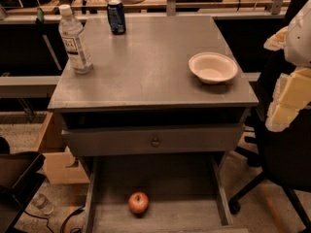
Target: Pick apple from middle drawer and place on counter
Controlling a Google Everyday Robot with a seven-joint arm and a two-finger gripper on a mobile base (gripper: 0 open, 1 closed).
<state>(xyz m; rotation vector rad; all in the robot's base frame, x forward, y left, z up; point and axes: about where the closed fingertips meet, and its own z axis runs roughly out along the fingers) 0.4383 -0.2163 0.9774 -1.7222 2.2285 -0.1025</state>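
Note:
The apple (138, 203), small and red with yellowish patches, lies on the bare floor of the open middle drawer (175, 178), near its front and a little left of centre. The counter (146, 62) is the flat grey cabinet top above it. My gripper (285, 101), pale yellow and white, hangs at the right edge of the view, beside the counter's right front corner and well above and to the right of the apple. It holds nothing that I can see.
On the counter stand a water bottle (74, 40) at the left, a blue can (116, 17) at the back and a white bowl (213, 67) at the right. A closed drawer front with a knob (155, 142) is above the open drawer. A black office chair (272, 169) stands at the right.

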